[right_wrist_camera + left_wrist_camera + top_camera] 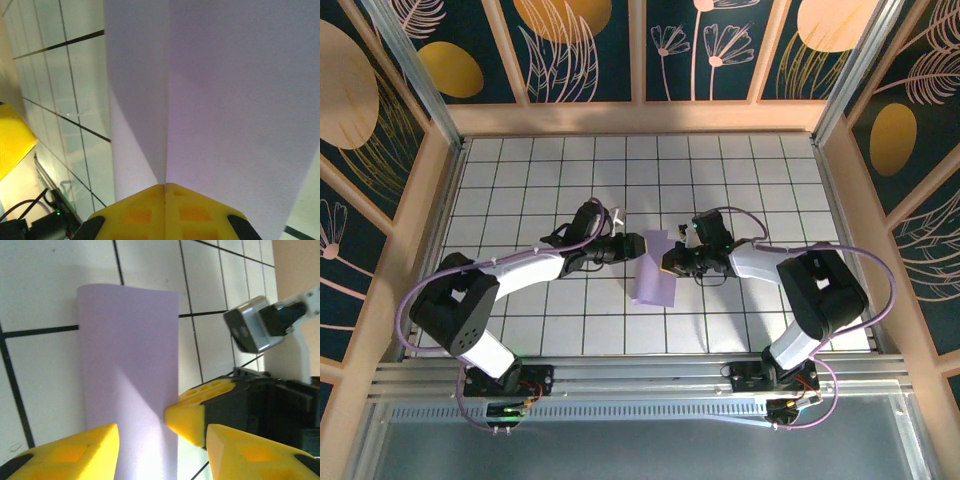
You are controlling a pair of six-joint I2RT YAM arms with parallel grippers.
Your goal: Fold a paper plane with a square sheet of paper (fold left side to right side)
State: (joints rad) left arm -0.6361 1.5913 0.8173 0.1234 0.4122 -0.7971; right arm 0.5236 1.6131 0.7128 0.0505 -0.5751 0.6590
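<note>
1. Nearest the left wrist lens: yellow fingers [70, 452] of left gripper [161, 442], spread well apart, clamping nothing, lavender paper running between and beneath them.
2. From the top camera: same gripper low over white grid table [520, 180], tip just at the paper's left edge.
3. Centre: square sheet of paper [653, 268], plain lavender, folded to a tall narrow rectangle, resting on the grid between both grippers. Cannot tell whether upper layer lies fully flat.
4. Right: right gripper [669, 262] at the sheet's right edge, yellow fingers pressed fully together, pinching that edge. In the right wrist view, crease line running straight down into the seam between the fingers. In the left wrist view, its yellow tip touching the paper's edge.
</note>
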